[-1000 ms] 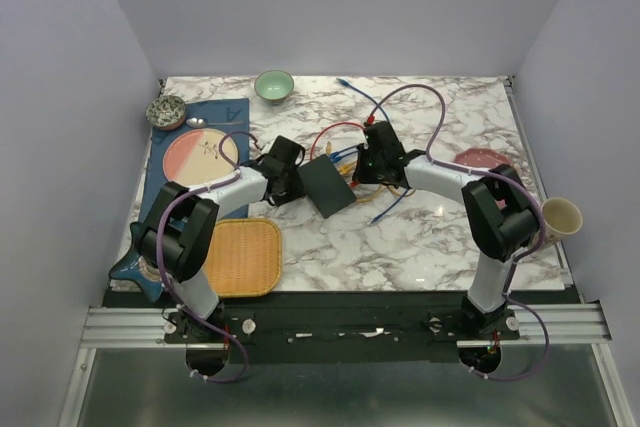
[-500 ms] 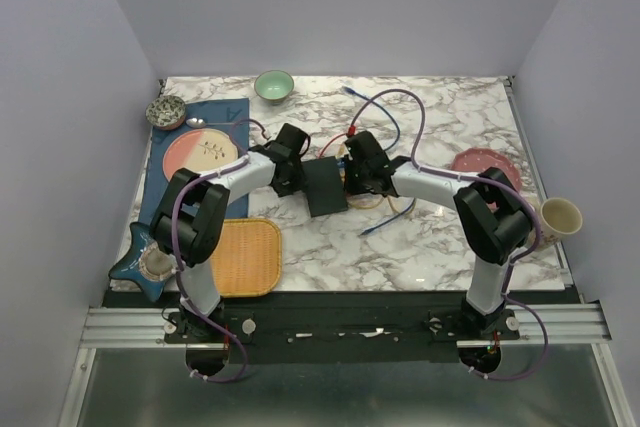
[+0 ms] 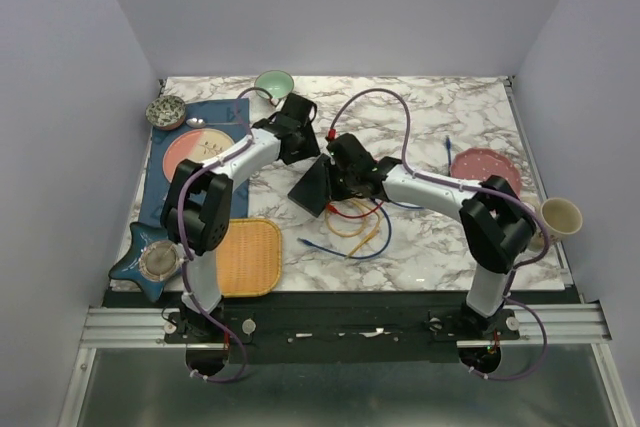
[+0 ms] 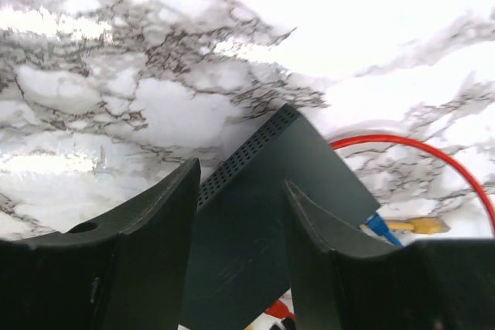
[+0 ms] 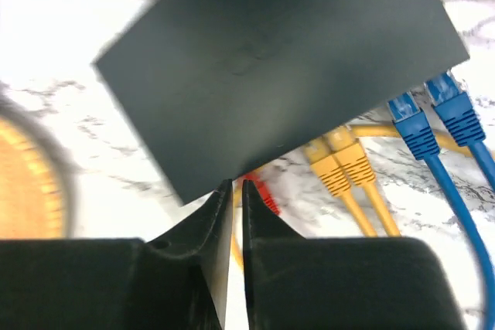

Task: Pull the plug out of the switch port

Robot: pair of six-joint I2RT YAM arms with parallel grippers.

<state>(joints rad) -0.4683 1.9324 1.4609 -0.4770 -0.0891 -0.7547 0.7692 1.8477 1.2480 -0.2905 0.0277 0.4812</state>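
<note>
White marble surface [image 3: 440, 107], pretty cluttered tbh. Green bowl [image 3: 273, 84] at the far edge, speckled bowl [image 3: 166, 111] in the far-left corner by a blue mat [image 3: 225, 112]. Woven yellow tray [image 3: 246, 257] and a blue star dish [image 3: 128, 265] near-left, pink plate [image 3: 483, 162] and cream cup [image 3: 562, 215] on the right. Black switch box [image 3: 312, 187] mid-surface, lying flat, with yellow cable [image 3: 362, 232] and blue cable [image 3: 340, 250] looped just beside it
</note>
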